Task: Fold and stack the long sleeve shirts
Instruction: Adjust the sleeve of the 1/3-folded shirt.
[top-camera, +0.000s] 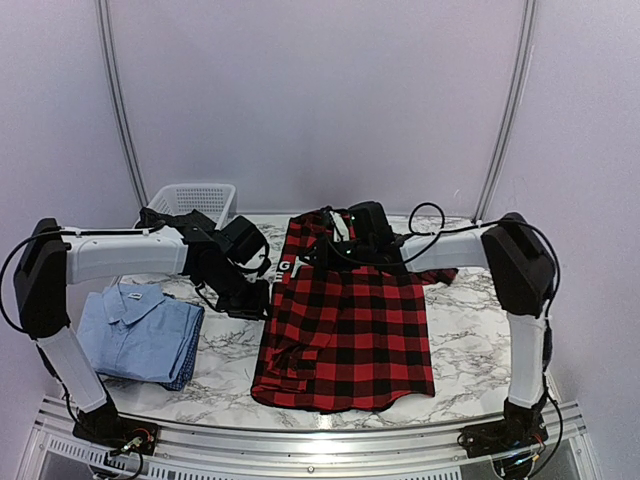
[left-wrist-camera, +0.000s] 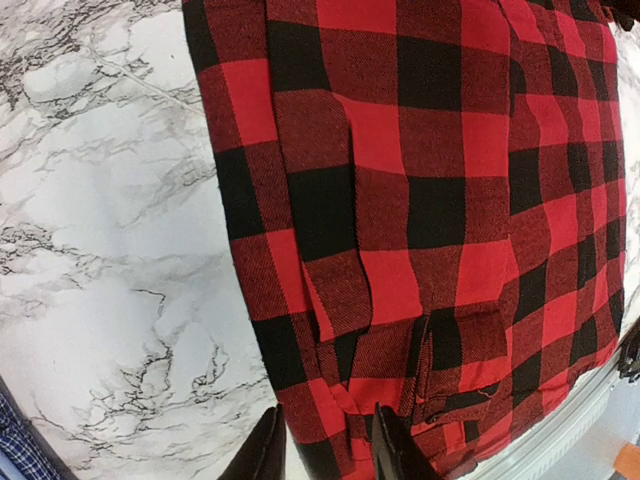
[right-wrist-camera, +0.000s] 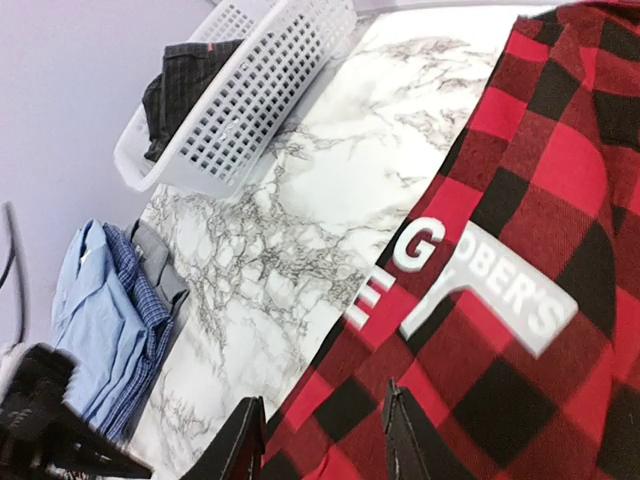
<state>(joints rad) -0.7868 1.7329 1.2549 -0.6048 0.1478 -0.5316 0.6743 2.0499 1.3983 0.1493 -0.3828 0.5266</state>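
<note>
Two long sleeve shirts are out on the table, and only one looks finished. The red-and-black buffalo-check flannel shirt (top-camera: 345, 330) lies flat, roughly rectangular, beneath both grippers. Its long axis runs from the far side of the table toward the arm bases, with white block lettering (right-wrist-camera: 480, 300) at the far end and a bit of sleeve poking out past its right side.

The left gripper (left-wrist-camera: 328, 452) hangs over the shirt's left edge, toward its near end, so nearly all the cloth lies to that gripper's right. Its jaws stand parted with nothing pinched between them. The right gripper (right-wrist-camera: 322, 440) sits above the far left corner, just beside the lettering, its jaws likewise apart and empty. The fingertips show near the bottom of both wrist views, but I cannot tell whether they brush the fabric.

The plain light blue collared button shirt (top-camera: 135, 330) is already folded and rests well off to the left gripper's left, on top of a darker blue checked piece. Beyond it, toward the far left of the white marble-patterned table (top-camera: 455, 330), stands a white plastic mesh basket (top-camera: 190, 195) holding a dark garment.

I judge that the next fold halves the flannel across its long axis, far end brought toward near. The right arm is nearer that far end. Both grippers now sit on the left edge, so one must cross to the right side first.
</note>
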